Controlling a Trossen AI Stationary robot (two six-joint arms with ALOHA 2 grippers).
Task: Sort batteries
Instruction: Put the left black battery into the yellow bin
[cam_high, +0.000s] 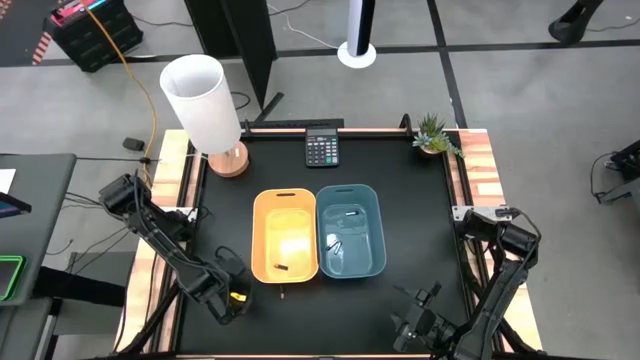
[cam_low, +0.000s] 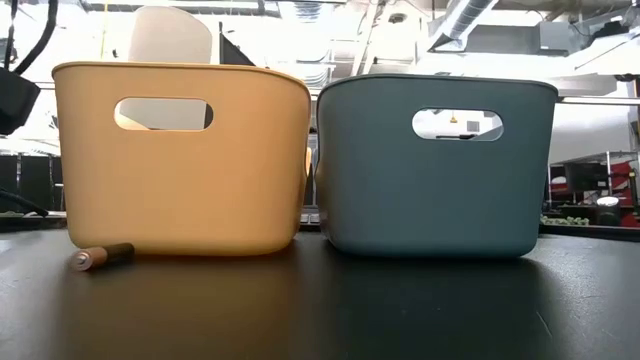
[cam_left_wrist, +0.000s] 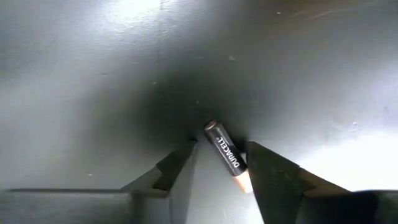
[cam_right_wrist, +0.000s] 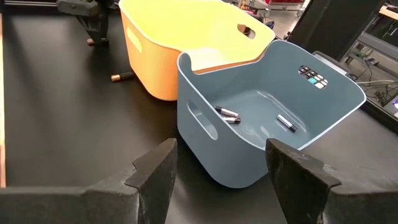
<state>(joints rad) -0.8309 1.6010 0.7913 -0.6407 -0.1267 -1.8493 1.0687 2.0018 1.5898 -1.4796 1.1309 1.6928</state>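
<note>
Your left claw (cam_left_wrist: 217, 177) sits low over the black worktop (cam_high: 400, 200), fingers parted narrowly around a dark copper-ended battery (cam_left_wrist: 225, 154) that lies between them, nearer one finger, not yet gripped. Just beyond that claw, another battery (cam_low: 103, 256) lies beside the yellow bin (cam_high: 285, 235). Your right claw (cam_right_wrist: 221, 174) hangs wide open and empty, facing the blue bin (cam_right_wrist: 336, 112) with three silvery batteries (cam_right_wrist: 227, 115) inside.
</note>
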